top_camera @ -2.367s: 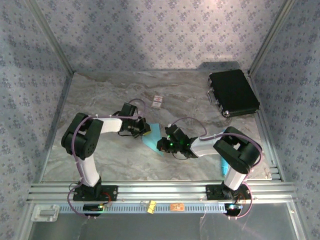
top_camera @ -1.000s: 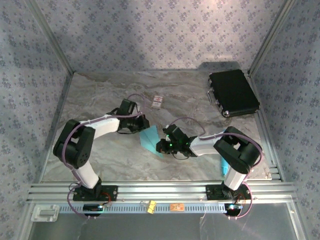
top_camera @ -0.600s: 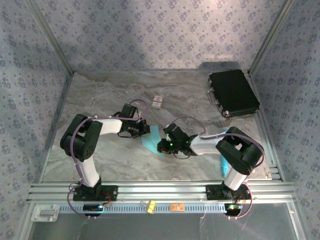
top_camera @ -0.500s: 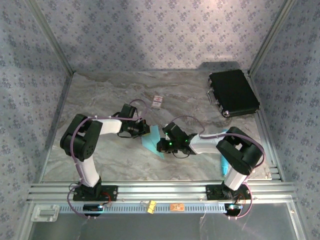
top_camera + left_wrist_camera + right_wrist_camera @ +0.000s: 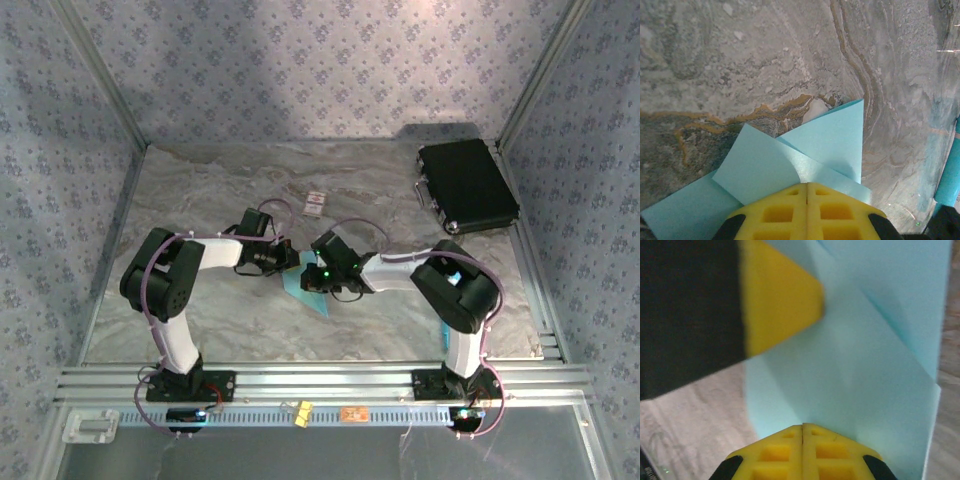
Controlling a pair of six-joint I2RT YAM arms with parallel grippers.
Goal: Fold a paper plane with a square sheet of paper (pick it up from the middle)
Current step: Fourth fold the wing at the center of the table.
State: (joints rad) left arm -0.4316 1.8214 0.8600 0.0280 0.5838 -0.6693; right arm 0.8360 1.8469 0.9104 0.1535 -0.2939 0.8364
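Now the partly folded square sheet of paper (image 5: 760, 165) lies on the surface (image 5: 220, 190) well left of the black case (image 5: 467, 186), with left claw (image 5: 806, 185) and right claw (image 5: 802, 426) both fully closed, tips resting on it, clamping nothing.

Walls (image 5: 330, 70): blue-grey flower print — three sides.
Tabletop (image 5: 200, 190): grey marble pattern, brownish veins.
Near edge: metal rails (image 5: 320, 378), perhaps slotted.

Grey marble-patterned table (image 5: 200, 200), bearing: one black hard case (image 5: 467, 187) at the far right corner, one small white card with red marks (image 5: 315, 203) mid-table, one partly folded light-blue sheet of paper (image 5: 830, 145) at centre, one slim cyan stick (image 5: 950, 170) lying apart from it.
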